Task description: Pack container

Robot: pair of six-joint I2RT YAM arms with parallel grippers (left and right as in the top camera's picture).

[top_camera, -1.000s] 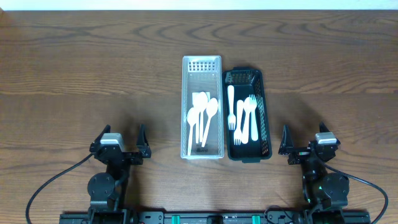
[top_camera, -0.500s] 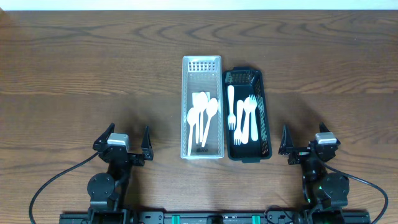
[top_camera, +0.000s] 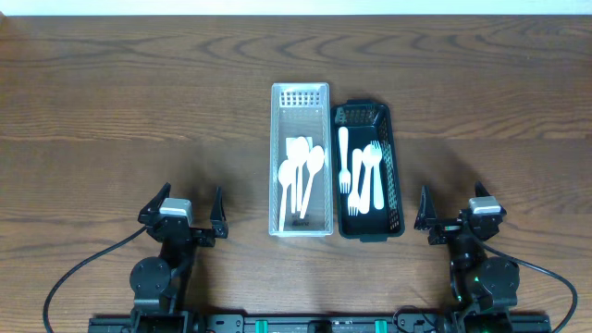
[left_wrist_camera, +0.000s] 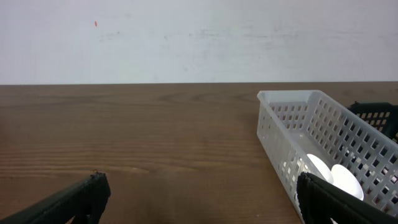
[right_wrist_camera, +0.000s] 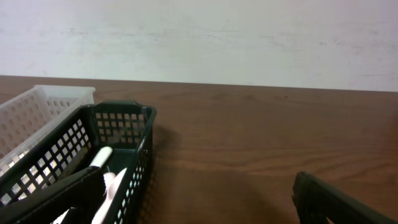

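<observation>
The wooden table (top_camera: pixel 120 111) fills the overhead view, dark brown with a bold grain. In both wrist views a pale wall (left_wrist_camera: pixel 199 37) rises behind its far edge.

The white basket (top_camera: pixel 301 95), a long tray of translucent perforated plastic, stands near the middle of the table with its long sides running away from the robot. The black basket (top_camera: pixel 363 114) has the same slotted make but is slightly shorter. It stands immediately right of the white basket, side wall against side wall. Its near end is level with the white basket's, and its far end stops a little short.

The left gripper (top_camera: pixel 188 200) sits well to the left of the white basket, about level with that basket's near end. Its jaws are spread wide with nothing between them, and its wrist view shows bare wood and, at the right, part of the white basket. The right gripper (top_camera: pixel 453 209) sits to the right of the white basket, beyond the black one and apart from it. It is likewise spread wide and empty. A black cable (top_camera: pixel 83 268) loops from the left arm toward the robot's edge of the table.

White plastic spoons (top_camera: pixel 302 171) lie overlapping inside the white basket, in its nearer half, with bowls toward the far end. White forks (top_camera: pixel 361 176) lie inside the black basket, right of the white basket.
</observation>
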